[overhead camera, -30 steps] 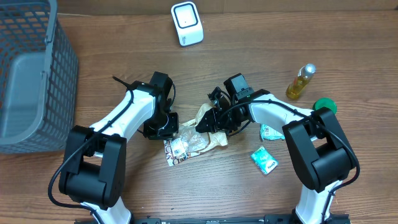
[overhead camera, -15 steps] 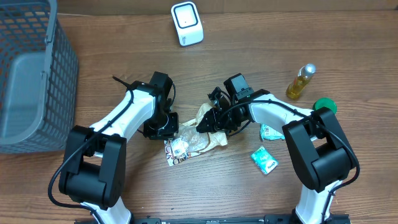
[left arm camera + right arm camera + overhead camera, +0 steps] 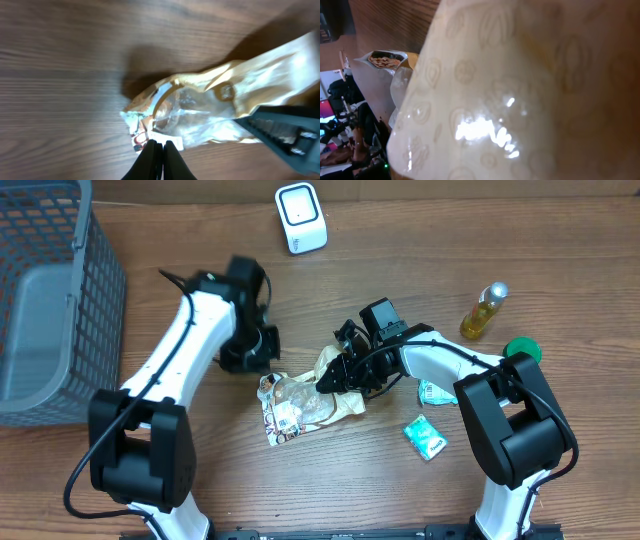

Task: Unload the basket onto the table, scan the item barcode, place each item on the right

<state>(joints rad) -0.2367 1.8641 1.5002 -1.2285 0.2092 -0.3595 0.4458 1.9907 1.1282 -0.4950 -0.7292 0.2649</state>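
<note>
While the snack bag (image 3: 305, 405) lies crumpled on the table (image 3: 330, 500), it is taken as the landmark for everything else. Far to its left a grey mesh basket (image 3: 50, 290) is seen, of no use to this step. Just up and left of the bag the left gripper (image 3: 250, 360) is held above the wood. In the left wrist view its fingers (image 3: 149, 162) are pressed together on nothing, with the bag's near end below their tips. On the bag's lower left end a pale label (image 3: 287, 420) is shown, though whether a barcode is printed there cannot be read. Straight beyond the bag, well apart, the white scanner (image 3: 300, 220) is stood. The bag's upper right end is clamped by the right gripper (image 3: 335, 375); its wrist view is filled by glossy film, so the fingers themselves are hidden. Right of the bag two teal packets (image 3: 427, 437) are found, and further right a small bottle (image 3: 483, 310) and a green cap (image 3: 522, 350).

The step in hand is judged to be presenting the bag to the scanner. The label end should be taken by the left gripper, reopened first, so that the film can be drawn flat between both arms. The label should then be faced squarely to the scanner, tilted enough that glare is avoided.
</note>
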